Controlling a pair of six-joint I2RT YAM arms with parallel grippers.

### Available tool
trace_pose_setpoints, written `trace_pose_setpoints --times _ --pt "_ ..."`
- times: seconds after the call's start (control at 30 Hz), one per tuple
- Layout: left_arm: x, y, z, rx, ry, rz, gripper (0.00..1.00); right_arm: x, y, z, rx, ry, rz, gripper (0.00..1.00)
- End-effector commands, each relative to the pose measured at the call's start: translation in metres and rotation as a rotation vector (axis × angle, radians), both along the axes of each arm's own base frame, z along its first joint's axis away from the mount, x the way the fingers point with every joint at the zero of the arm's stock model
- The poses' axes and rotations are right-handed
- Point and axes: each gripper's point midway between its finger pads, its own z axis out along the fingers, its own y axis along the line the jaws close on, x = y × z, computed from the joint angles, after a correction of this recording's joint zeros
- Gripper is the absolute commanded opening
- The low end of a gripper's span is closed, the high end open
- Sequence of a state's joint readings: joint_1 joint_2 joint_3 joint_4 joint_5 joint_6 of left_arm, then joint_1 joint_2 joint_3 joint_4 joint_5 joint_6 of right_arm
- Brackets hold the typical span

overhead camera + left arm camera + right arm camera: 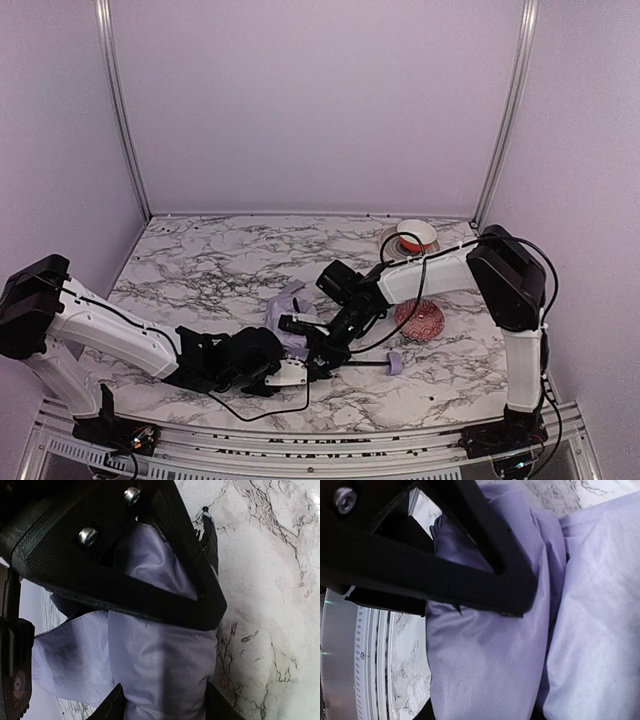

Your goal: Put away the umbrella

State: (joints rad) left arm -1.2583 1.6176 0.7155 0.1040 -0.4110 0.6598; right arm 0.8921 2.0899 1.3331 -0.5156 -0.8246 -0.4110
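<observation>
Together, left gripper [165, 665] and right gripper [485, 665] are pinching umbrella [288, 305], soft crumpled lavender fabric, on veined marble table [200, 270].

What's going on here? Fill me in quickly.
Both arms are working on the pale lavender fabric folding umbrella lying on the white marble-pattern table. The right end effector is clamped on a bunch of its canopy. The left end effector has canopy fabric inside its jaws, though a firm grip isn't clear. The small lavender handle lies free to the right; the umbrella isn't put away yet.
</observation>
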Motion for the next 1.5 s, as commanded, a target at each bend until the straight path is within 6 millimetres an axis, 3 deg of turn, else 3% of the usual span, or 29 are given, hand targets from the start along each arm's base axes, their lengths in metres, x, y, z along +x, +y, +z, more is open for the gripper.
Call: trace_pose_setpoints --times 0.0,0.13,0.3,0.43,0.5,0.67,0.8,0.93,1.03,1.13,1.2,1.47 --pt "-0.039 0.056 -0.082 0.295 0.302 0.005 0.48 -0.024 -0.028 -0.020 -0.163 0.168 -0.039 0.29" --pt "-0.048 0.057 -0.089 0.313 0.412 0.014 0.46 -0.010 -0.028 -0.010 -0.140 0.137 -0.089 0.47" --pt "-0.058 0.059 -0.090 0.318 0.539 0.030 0.45 0.001 -0.027 0.016 -0.075 0.096 -0.130 0.59" --pt "-0.058 0.060 -0.091 0.312 0.604 0.064 0.44 0.004 -0.033 0.027 -0.081 0.042 -0.158 0.60" --pt "-0.056 0.061 -0.092 0.316 0.621 0.084 0.41 0.022 -0.046 0.039 -0.067 0.026 -0.225 0.60" --pt "-0.050 0.061 -0.095 0.323 0.654 0.132 0.34 0.037 -0.060 0.072 -0.004 -0.042 -0.305 0.61" --pt "-0.047 0.049 -0.081 0.239 0.714 0.155 0.31 0.040 -0.067 0.093 0.053 -0.158 -0.325 0.61" --pt "-0.052 0.039 -0.058 0.136 0.820 0.153 0.32 0.053 -0.075 0.124 0.166 -0.425 -0.389 0.61" --pt "-0.054 0.036 -0.047 0.115 0.883 0.175 0.32 0.036 -0.072 0.149 0.294 -0.675 -0.345 0.61" --pt "-0.053 0.036 -0.040 0.111 0.944 0.211 0.32 0.002 -0.069 0.152 0.394 -0.940 -0.228 0.65" --pt "-0.054 0.036 -0.037 0.106 0.986 0.223 0.32 -0.017 -0.062 0.142 0.411 -1.078 -0.143 0.67" --pt "-0.048 0.037 -0.038 0.095 1.088 0.272 0.32 -0.004 -0.031 0.085 0.175 -1.349 0.024 0.75"
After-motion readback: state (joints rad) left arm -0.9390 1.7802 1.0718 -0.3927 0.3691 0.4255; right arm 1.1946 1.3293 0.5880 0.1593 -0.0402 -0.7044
